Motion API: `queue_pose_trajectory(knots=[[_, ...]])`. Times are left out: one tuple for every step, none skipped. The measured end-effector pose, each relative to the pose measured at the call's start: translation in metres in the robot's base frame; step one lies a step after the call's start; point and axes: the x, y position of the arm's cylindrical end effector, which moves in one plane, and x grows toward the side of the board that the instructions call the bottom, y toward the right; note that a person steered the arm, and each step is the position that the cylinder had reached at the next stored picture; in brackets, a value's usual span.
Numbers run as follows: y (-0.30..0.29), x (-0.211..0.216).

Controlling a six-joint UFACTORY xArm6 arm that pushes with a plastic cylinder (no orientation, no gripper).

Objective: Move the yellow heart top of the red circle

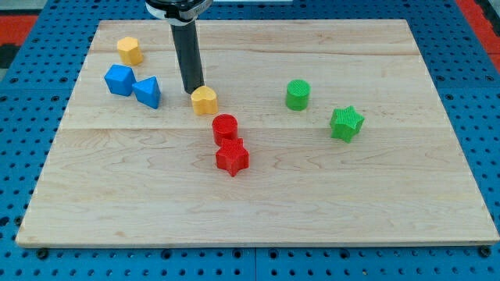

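The yellow heart (205,101) lies on the wooden board (391,195), just above and left of the red circle (225,127), with a small gap between them. My tip (192,90) stands right at the heart's upper left edge, touching or nearly touching it. A red star (232,157) lies directly below the red circle, touching it.
A yellow hexagon (130,51) sits at the upper left. A blue cube-like block (119,80) and a blue triangle (148,92) lie left of my tip. A green circle (298,94) and a green star (346,123) lie to the right.
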Motion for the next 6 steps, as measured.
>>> queue_pose_trajectory(knots=[[0.021,0.009],[0.025,0.003],[-0.01,-0.021],[-0.05,0.033],[-0.055,0.057],[-0.013,0.057]])
